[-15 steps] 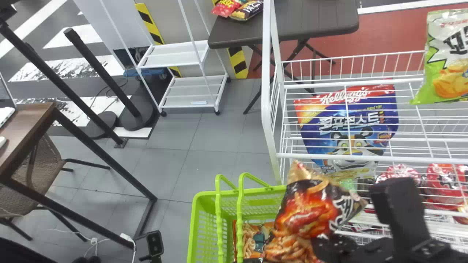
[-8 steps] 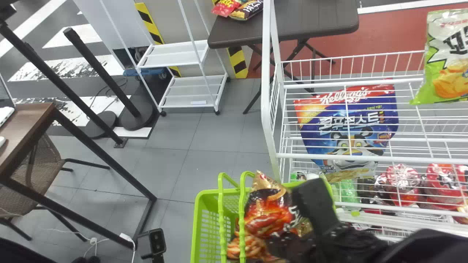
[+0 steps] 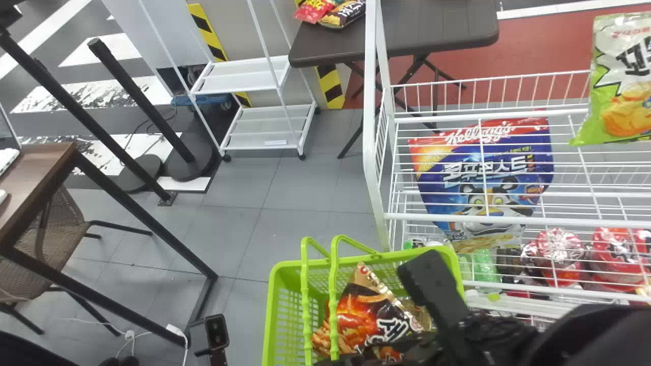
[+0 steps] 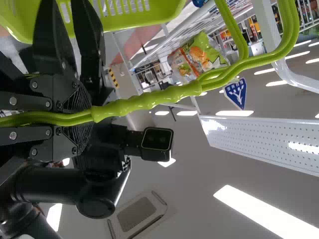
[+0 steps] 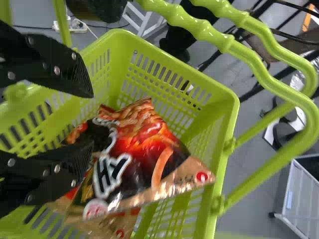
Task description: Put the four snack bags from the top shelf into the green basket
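Field note: shrimp-pictured bag in basket, right gripper spread wide beside it

The snack bag point(image 3: 356, 310) is judged light and soft: a crinkly, air-filled pillow likely to slide on its glossy film and to crush if squeezed hard. Should it need resettling, it is best pinched by the flat crimped end or a slack edge, the puffed middle being spared, as the contents are probably brittle.

Bag black and red, with gold ends; shrimp and heaped snack pieces pictured, bold white lettering, film creased and shiny. It is seen tilted inside the green basket point(image 5: 224, 99), at the lower centre of the head frame, overlapping a second gold-edged bag point(image 5: 114, 228).

Right gripper point(image 5: 93, 119): fingers well apart, nothing clamped, tips close by the bag. Left gripper point(image 4: 89, 115): closed around the basket handles point(image 4: 144, 102).

A green chip bag point(image 3: 623, 86) is noted at the upper right of the head frame, above the wire rack; possibly one to be fetched. Next, the right gripper should be lifted clear without the film being snagged or the handles knocked. Full count in basket: cannot be told.
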